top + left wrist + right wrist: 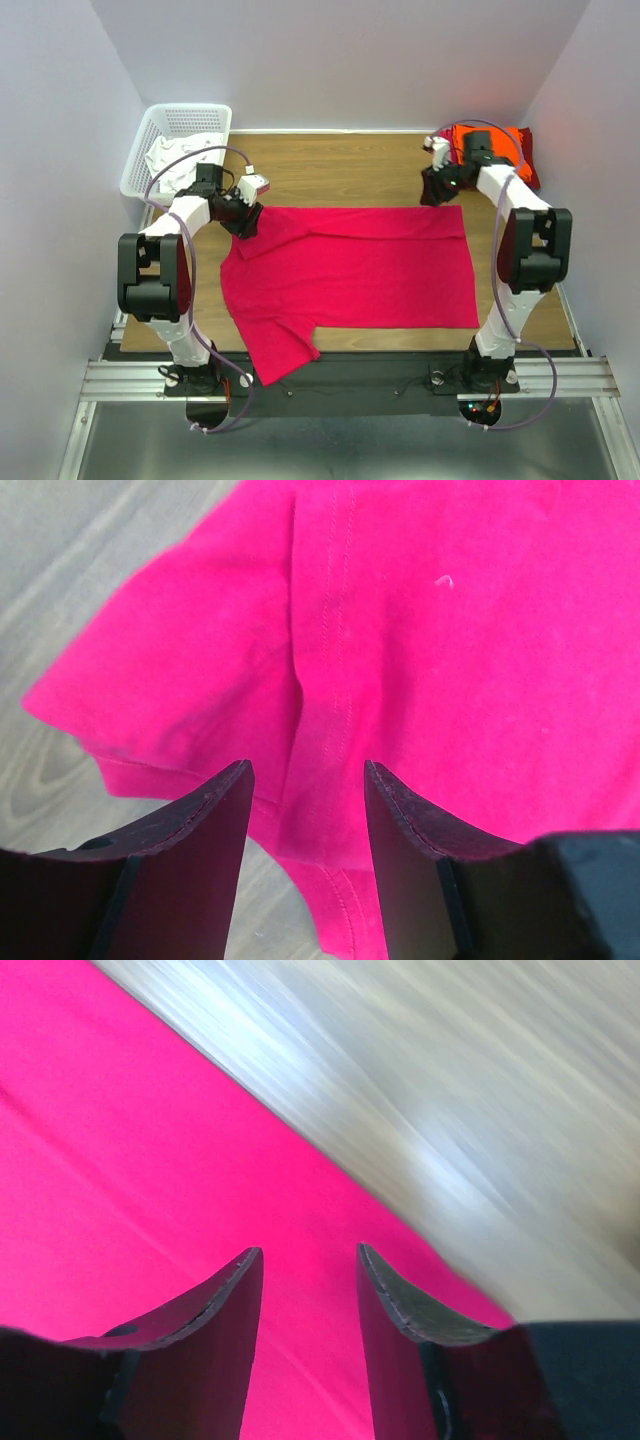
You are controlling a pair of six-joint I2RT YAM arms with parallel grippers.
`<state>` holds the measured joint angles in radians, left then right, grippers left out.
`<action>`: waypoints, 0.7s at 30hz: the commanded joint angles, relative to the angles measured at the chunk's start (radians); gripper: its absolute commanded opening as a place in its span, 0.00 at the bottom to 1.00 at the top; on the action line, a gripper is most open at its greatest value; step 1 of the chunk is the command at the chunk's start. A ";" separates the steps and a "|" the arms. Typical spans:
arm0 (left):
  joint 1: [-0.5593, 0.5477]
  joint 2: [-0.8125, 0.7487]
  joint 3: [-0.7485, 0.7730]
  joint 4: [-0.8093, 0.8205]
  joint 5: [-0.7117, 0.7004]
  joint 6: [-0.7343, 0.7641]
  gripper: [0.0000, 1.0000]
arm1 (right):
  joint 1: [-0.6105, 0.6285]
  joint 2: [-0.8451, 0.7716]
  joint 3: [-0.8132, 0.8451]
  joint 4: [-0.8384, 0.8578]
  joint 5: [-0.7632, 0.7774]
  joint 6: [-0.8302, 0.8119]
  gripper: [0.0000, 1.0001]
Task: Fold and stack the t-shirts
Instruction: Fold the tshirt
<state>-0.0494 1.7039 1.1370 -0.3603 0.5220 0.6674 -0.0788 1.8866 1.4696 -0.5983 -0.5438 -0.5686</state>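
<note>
Over far corners of the pinkish-red t-shirt (370, 270), the left gripper (308, 772) and right gripper (310, 1253) hang spread, empty

We are looking at a robotics lab cell: plain white walls (340, 60) box in a wooden table (340, 170), and two robot arms (152, 275) stand on aluminium rails (570, 376).

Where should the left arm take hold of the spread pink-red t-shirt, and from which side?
Probably the edge of the far sleeve, from above: the pink-red t-shirt lies flat on the table, so only a downward pinch at a border gathers cloth.
</note>
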 commanded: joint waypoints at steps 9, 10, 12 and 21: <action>0.069 -0.079 -0.066 -0.026 -0.008 -0.055 0.59 | 0.388 0.231 0.299 0.178 -0.113 0.495 0.46; 0.081 -0.081 -0.066 -0.032 -0.001 -0.058 0.59 | 0.404 0.247 0.316 0.192 -0.113 0.539 0.46; 0.100 -0.082 -0.059 -0.061 0.022 -0.071 0.59 | 0.442 0.296 0.366 0.225 -0.117 0.584 0.46; 0.163 -0.064 -0.056 -0.128 0.116 -0.092 0.58 | 0.576 0.497 0.609 0.287 -0.114 0.725 0.47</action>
<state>0.1074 1.6779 1.0775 -0.4435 0.5659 0.5953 0.4469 2.3409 1.9690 -0.3965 -0.6514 0.0753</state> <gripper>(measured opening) 0.589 0.467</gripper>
